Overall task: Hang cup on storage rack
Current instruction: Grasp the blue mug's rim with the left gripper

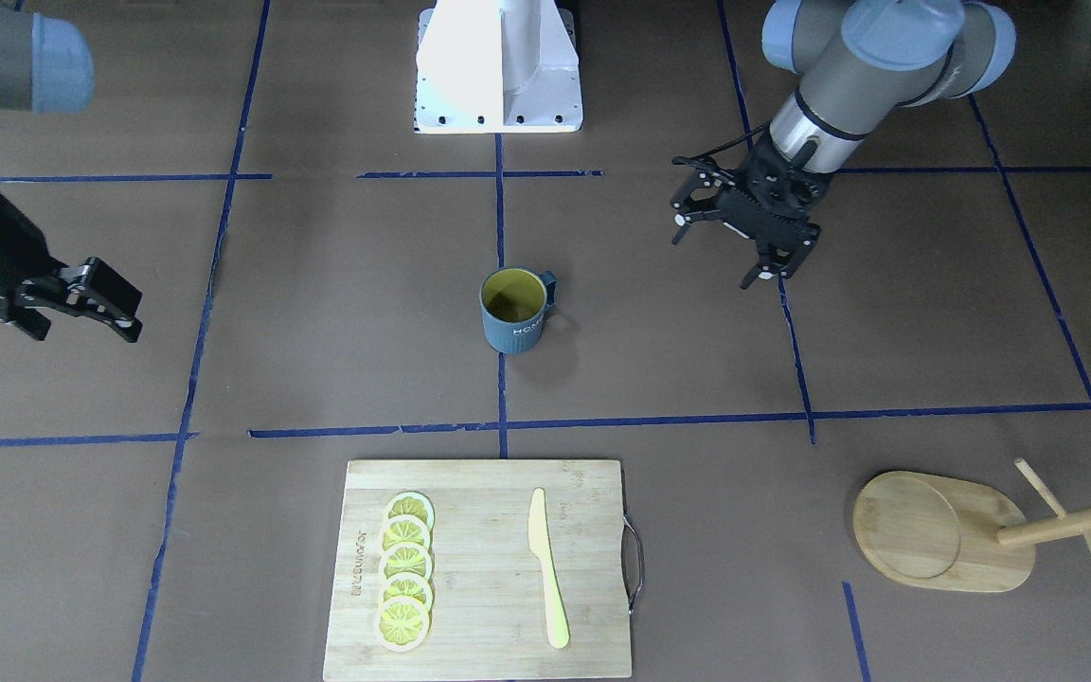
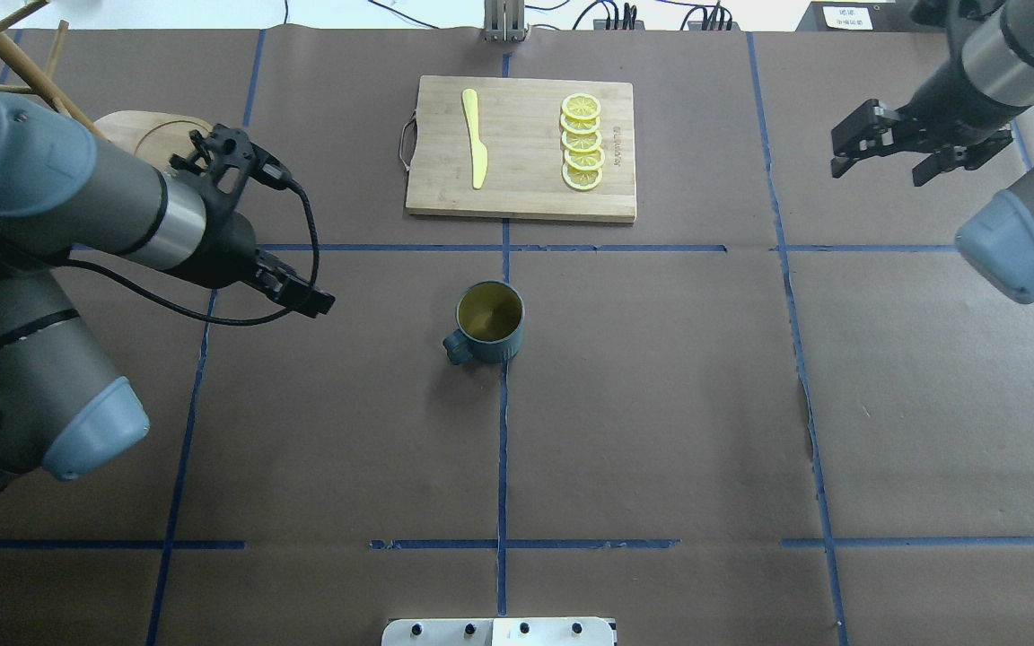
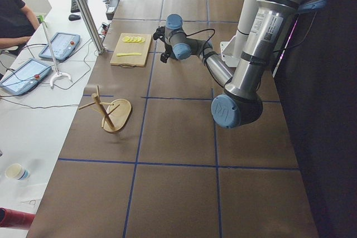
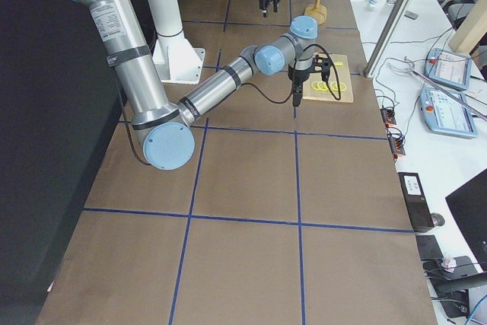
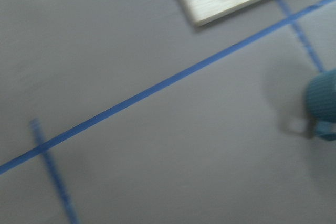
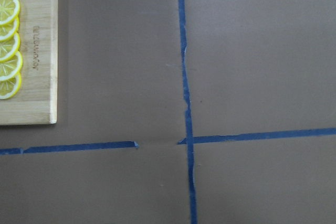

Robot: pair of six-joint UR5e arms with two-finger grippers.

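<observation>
While the left wrist sees the cup point(image 5: 321, 103), the right sees lemon slices point(image 6: 7, 45).

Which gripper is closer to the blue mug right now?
Left. The left gripper hovers on the handle side of the mug; the right gripper hangs much farther away, on the opposite side.

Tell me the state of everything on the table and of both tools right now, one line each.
cup: upright, ungripped.
storage rack: upright, pegs bare.
left tool: open, empty.
right tool: open, empty.
cutting board: flat, carrying lemon slices and a knife.
</observation>
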